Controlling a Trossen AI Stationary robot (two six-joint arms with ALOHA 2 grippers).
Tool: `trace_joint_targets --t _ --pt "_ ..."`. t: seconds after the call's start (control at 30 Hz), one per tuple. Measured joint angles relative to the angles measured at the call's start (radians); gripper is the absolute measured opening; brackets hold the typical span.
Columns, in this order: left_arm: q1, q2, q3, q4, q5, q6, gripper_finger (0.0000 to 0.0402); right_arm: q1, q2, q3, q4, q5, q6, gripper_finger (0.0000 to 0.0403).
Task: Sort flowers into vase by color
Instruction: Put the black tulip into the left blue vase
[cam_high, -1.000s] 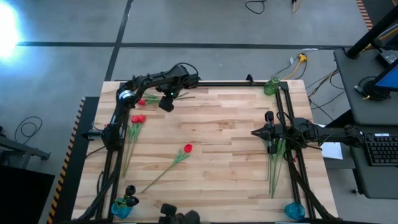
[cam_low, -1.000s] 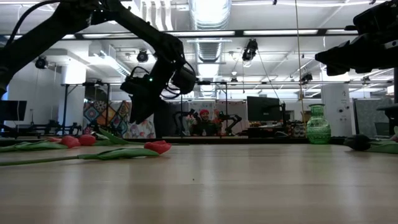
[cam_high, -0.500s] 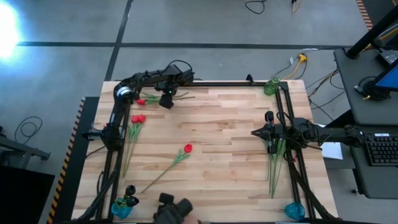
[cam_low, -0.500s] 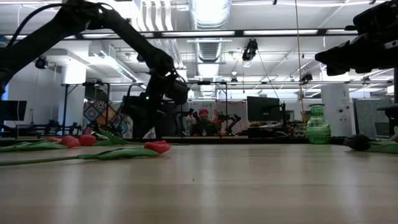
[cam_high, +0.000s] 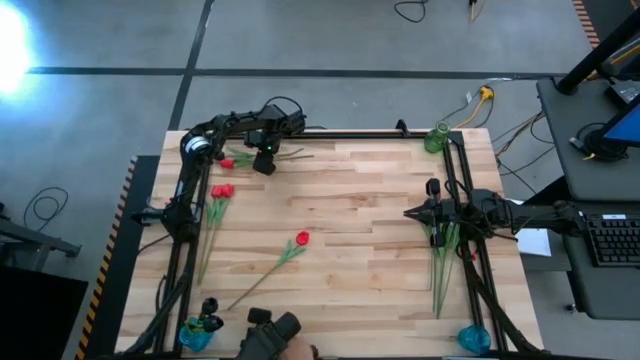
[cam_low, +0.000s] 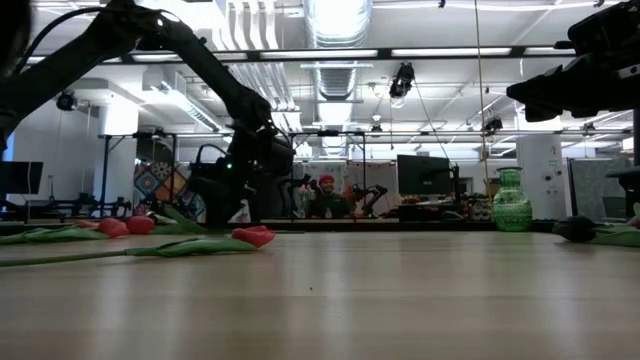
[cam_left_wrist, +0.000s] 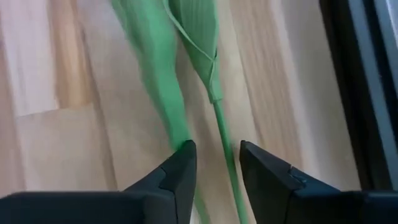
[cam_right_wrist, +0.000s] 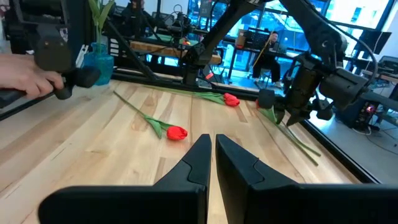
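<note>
Meanwhile, blue vase (cam_high: 196, 332) holds green stems; green vase (cam_high: 435, 139) stands apart

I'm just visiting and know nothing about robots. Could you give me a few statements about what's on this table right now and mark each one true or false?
1. The left gripper has its jaws open on either side of a green stem. True.
2. The right gripper has its jaws wide open. False: they are shut, and it waits above the table's right side.
3. A single red flower lies near the middle of the table. True.
4. The green vase stands at the table's near left corner. False: it stands at the far right corner.
5. A person's hand shows in the right wrist view. True.
</note>
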Motion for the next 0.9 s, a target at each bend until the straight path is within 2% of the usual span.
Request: trace_joint_targets --t 0.13,0.43,0.53,0.63,0.73,0.9 --pt "0.006 -0.009 -0.046 0.059 -0.009 0.000 0.0087 0.000 0.000 0.000 0.000 0.000 0.000 0.0018" --pt "0.009 0.000 -0.009 0.070 -0.045 0.086 0.0007 0.000 0.000 0.000 0.000 0.000 -0.001 0.0018" --pt "0.009 0.000 -0.004 0.073 -0.051 0.117 0.0003 0.000 0.000 0.000 0.000 0.000 -0.001 0.0018" --pt "0.002 0.000 0.017 0.071 -0.102 0.139 0.0001 0.000 0.000 0.000 0.000 0.000 0.000 0.0018" --pt "-0.022 -0.009 0.088 -0.016 -0.176 0.157 0.0000 0.000 0.000 0.000 0.000 0.000 -0.001 0.0018" --pt "-0.103 -0.010 0.303 -0.283 -0.337 0.142 0.0000 0.000 0.000 0.000 0.000 0.000 -0.002 0.0018"
